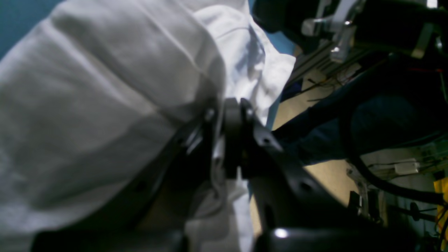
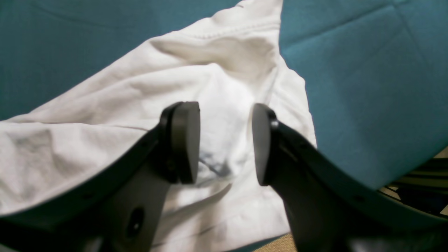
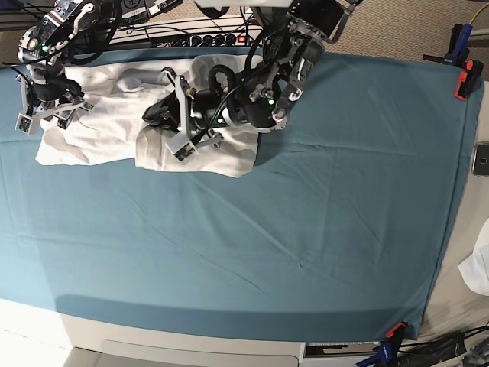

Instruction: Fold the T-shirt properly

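The white T-shirt point(image 3: 99, 138) lies bunched at the table's far left, with a fold raised near its middle. My left gripper point(image 3: 159, 116) reaches in from the right and sits on that raised fold. Close up, the left gripper point(image 1: 233, 140) is shut on a pinch of the T-shirt point(image 1: 105, 105), whose cloth drapes over the left finger. At the shirt's left end my right gripper point(image 3: 47, 115) hangs over the cloth. In the right wrist view the right gripper point(image 2: 225, 143) is open above a hemmed edge of the T-shirt point(image 2: 217, 70), with nothing between its pads.
A teal table cloth point(image 3: 306, 229) covers the table. Orange and blue clamps point(image 3: 464, 73) hold its far right corner. A small white cloth scrap point(image 3: 477, 267) lies at the right edge, and a dark flat device point(image 3: 481, 159) above it. Cables and a power strip point(image 3: 206, 38) run along the back.
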Robot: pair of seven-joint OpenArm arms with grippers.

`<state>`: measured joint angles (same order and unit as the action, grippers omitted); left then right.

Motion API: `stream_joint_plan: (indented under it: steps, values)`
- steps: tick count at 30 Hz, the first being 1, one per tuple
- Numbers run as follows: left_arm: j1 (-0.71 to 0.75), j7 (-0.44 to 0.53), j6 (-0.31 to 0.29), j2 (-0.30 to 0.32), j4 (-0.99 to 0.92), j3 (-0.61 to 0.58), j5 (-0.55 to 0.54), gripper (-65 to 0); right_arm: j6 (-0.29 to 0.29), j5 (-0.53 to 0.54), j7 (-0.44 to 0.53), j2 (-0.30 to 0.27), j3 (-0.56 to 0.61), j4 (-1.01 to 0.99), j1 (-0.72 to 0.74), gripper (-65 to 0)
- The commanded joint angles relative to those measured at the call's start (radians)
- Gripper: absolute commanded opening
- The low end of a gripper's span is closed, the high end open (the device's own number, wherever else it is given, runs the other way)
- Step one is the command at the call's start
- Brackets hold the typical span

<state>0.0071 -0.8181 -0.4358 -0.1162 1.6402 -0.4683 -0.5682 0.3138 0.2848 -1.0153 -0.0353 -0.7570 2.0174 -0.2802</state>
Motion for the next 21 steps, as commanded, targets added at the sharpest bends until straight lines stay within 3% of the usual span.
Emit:
stream_joint_plan:
  steps: [1, 3, 7, 9, 13, 15, 18, 21]
  values:
    - [-0.016, 0.026, -0.008, -0.019, 0.017, -0.003, -0.026, -65.0, 0.002, 0.002, 0.029, -0.012, -0.003, 0.016, 0.003, -40.3]
    - [-0.016, 0.026, -0.01, -0.019, 0.017, -0.003, -0.01, -65.0, 0.002, 0.002, 0.028, -0.012, -0.003, 0.016, 0.003, -40.3]
    - [-0.016, 0.022, -0.047, -0.019, 0.018, -0.003, -0.006, -38.9, 0.002, 0.003, 0.029, -0.012, -0.003, 0.016, 0.003, -40.3]
    - [-0.019, 0.016, -0.035, -0.019, 0.018, -0.003, -0.005, -33.1, 0.002, 0.002, 0.029, -0.012, -0.003, 0.016, 0.003, -40.3]
    - [-0.055, -0.05, -0.005, -0.016, 0.035, 0.007, 0.0, -34.3, 0.002, 0.002, 0.029, -0.012, -0.003, 0.016, 0.003, -40.3]
    - [-0.073, -0.083, -0.005, -0.01, 0.066, 0.031, 0.0, -43.5, 0.002, 0.002, 0.03, -0.012, -0.003, 0.016, 0.003, -40.3]
    - [-0.075, -0.093, -0.005, 0.02, 0.119, 0.089, -0.001, -65.0, 0.002, 0.002, 0.029, -0.012, -0.003, 0.016, 0.003, -40.3]
    - [-0.06, -0.11, 0.029, 0.068, 0.143, 0.14, -0.014, -65.0, 0.002, 0.003, 0.03, -0.012, -0.003, 0.016, 0.003, -40.3]
